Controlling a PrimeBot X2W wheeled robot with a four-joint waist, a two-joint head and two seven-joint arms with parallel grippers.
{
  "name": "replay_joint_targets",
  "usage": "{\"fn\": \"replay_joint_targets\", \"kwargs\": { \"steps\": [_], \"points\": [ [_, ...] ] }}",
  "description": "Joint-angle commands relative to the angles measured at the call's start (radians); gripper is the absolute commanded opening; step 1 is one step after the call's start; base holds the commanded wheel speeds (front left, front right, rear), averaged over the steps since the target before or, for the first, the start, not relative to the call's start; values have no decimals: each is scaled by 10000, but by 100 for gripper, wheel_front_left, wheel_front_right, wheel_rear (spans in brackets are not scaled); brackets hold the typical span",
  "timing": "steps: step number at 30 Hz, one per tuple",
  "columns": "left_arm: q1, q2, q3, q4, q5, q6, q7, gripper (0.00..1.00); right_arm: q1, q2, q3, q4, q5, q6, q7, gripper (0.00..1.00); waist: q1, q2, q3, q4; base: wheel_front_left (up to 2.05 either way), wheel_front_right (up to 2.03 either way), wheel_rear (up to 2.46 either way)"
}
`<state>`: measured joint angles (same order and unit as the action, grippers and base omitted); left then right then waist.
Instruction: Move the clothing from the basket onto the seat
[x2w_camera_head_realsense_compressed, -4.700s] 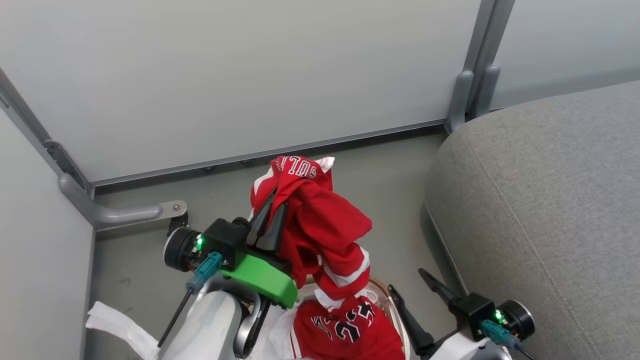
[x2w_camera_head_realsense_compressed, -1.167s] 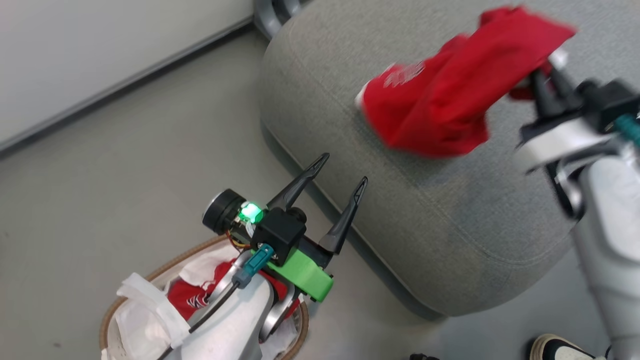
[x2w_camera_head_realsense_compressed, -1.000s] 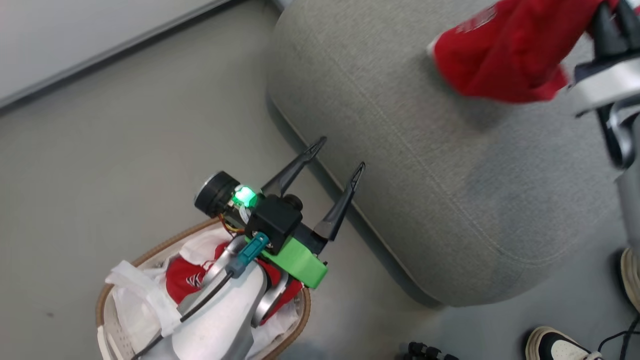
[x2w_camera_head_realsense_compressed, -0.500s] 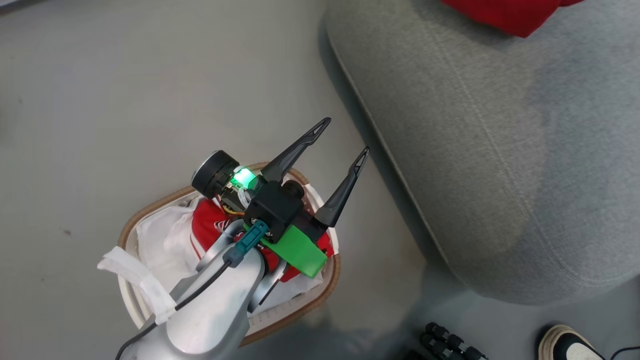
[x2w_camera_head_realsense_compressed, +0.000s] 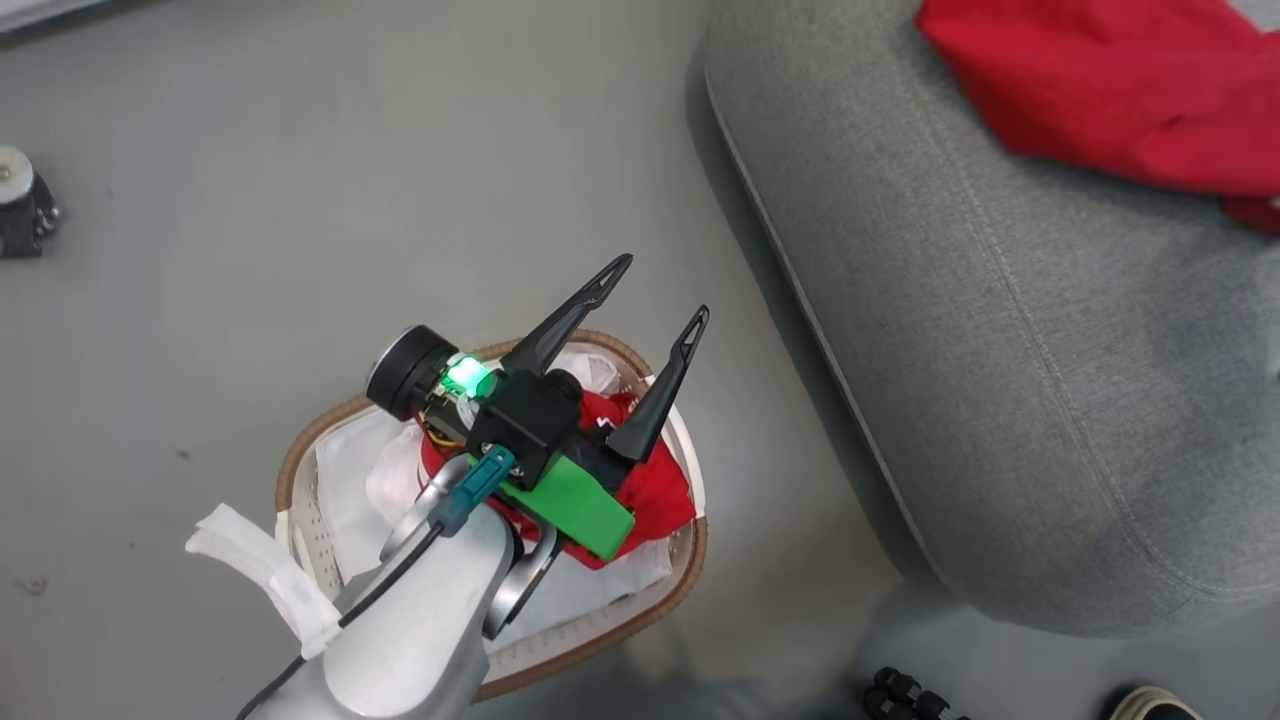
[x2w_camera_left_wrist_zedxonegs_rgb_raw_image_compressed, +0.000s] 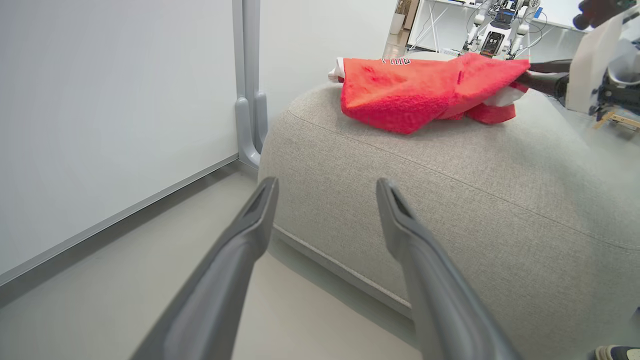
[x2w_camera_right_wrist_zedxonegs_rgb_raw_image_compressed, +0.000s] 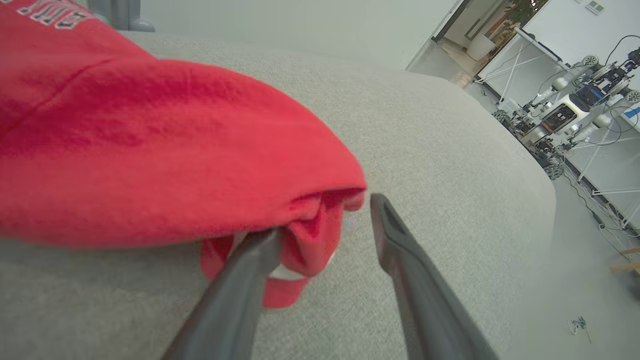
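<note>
red jersey (x2w_camera_head_realsense_compressed: 1100, 100) in the head view lies on the seat (x2w_camera_head_realsense_compressed: 1000, 380) now, was airborne a second ago. one more jersey (x2w_camera_head_realsense_compressed: 655, 490) waits in the basket (x2w_camera_head_realsense_compressed: 690, 560) under the left claw (x2w_camera_head_realsense_compressed: 660, 290). left wrist: that claw spread, empty. right wrist: right claw (x2w_camera_right_wrist_zedxonegs_rgb_raw_image_compressed: 325, 217) just released, fold loose between its fingers (x2w_camera_right_wrist_zedxonegs_rgb_raw_image_compressed: 400, 260). one down.

A robotics lab: other robot rigs (x2w_camera_right_wrist_zedxonegs_rgb_raw_image_compressed: 567, 112) trailing cables crowd the far right. Pale partition panels (x2w_camera_left_wrist_zedxonegs_rgb_raw_image_compressed: 110, 115) on grey posts (x2w_camera_left_wrist_zedxonegs_rgb_raw_image_compressed: 248, 100) and a smooth grey floor (x2w_camera_head_realsense_compressed: 300, 200) line the space.
</note>
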<state>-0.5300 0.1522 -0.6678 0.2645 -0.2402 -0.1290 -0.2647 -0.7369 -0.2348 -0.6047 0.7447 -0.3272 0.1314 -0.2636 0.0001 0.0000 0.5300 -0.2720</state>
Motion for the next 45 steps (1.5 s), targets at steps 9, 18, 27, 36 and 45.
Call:
{"fn": "replay_joint_targets", "kwargs": {
  "steps": [9, 18, 27, 36, 45],
  "points": [
    [980, -384, 868, 294, -26, -31, 6, 100, 2606, 1068, -261, -1251, 777, -14, -15, 100, -1, 0, -1766, 217, 0, 0, 0],
    [2029, -651, 2075, 389, 213, -27, 8, 100, 3802, 1761, 1679, -2736, 2121, -14, -14, 100, -1, 0, -2839, 1039, 0, 0, 0],
    [2971, -846, 3560, 688, 474, 92, 6, 100, 4307, 1806, 4244, -3367, 3924, -14, -14, 100, -1, 0, -3571, 2130, 0, 0, 0],
    [3809, -923, 5228, 906, 725, 238, 6, 100, 4905, 1814, 5328, -3779, 4456, -14, -14, 100, -1, 0, -4170, 2886, 0, 0, 0],
    [4668, -981, 6133, 1151, 993, 147, 6, 100, 5618, 1810, 5793, -3642, 4598, -14, -16, 100, -1, 0, -4748, 3104, 0, 0, 0]
  ]
}}
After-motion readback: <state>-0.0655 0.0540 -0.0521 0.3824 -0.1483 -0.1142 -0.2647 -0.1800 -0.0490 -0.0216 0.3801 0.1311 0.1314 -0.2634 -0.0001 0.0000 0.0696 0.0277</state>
